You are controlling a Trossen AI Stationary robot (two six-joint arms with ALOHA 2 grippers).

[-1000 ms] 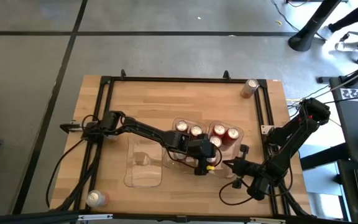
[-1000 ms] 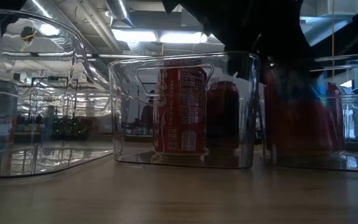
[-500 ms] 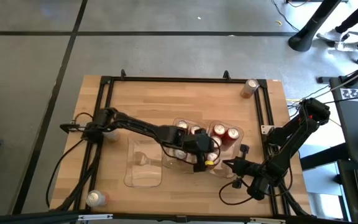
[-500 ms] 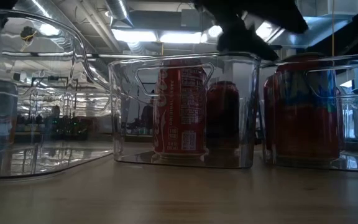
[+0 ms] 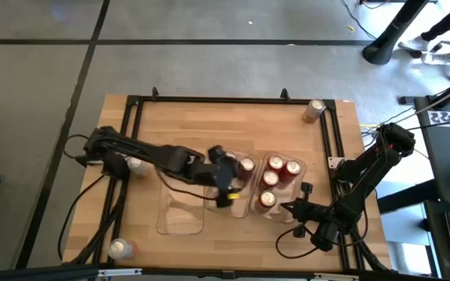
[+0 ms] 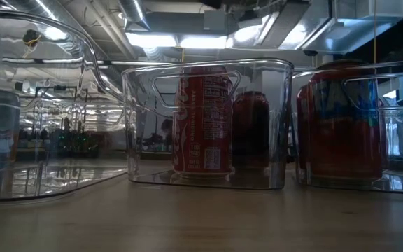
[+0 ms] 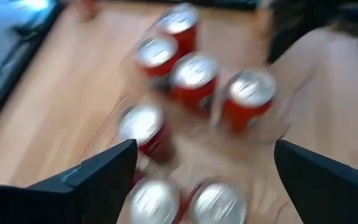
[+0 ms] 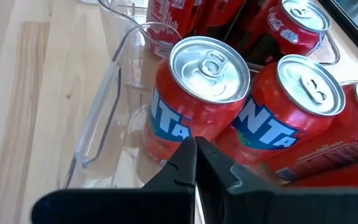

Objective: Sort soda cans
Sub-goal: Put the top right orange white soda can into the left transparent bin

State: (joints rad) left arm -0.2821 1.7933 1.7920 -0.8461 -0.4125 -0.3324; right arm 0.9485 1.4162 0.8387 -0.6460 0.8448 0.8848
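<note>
Several soda cans stand upright in two clear trays. The right tray [image 5: 281, 212] holds orange-red cans [image 5: 266, 199] [image 8: 207, 93] [image 6: 338, 129]. The middle tray [image 5: 241, 209] holds red cans [image 5: 246, 165] [image 6: 203, 126] [image 7: 194, 74]. My left gripper [image 5: 226, 189] [image 7: 205, 149] hovers open above the middle tray's cans and touches none of them. My right gripper [image 5: 284, 206] [image 8: 196, 146] is shut and waits just off the right tray's near end. Loose cans stand at the far right edge [image 5: 314, 109], at the near left corner [image 5: 119, 248] and under my left arm [image 5: 135, 165].
A third clear tray [image 5: 180, 209] [image 6: 40, 140] lies left of the middle one with no can in it. A black frame [image 5: 131, 156] runs along the table's edges. Bare wood shows toward the far edge [image 5: 209, 125].
My left gripper has drawn up and away from the right tray, toward the table's left. It now hangs over the middle tray. An orange-red can that it covered a second ago stands free at the near end of the right tray.
</note>
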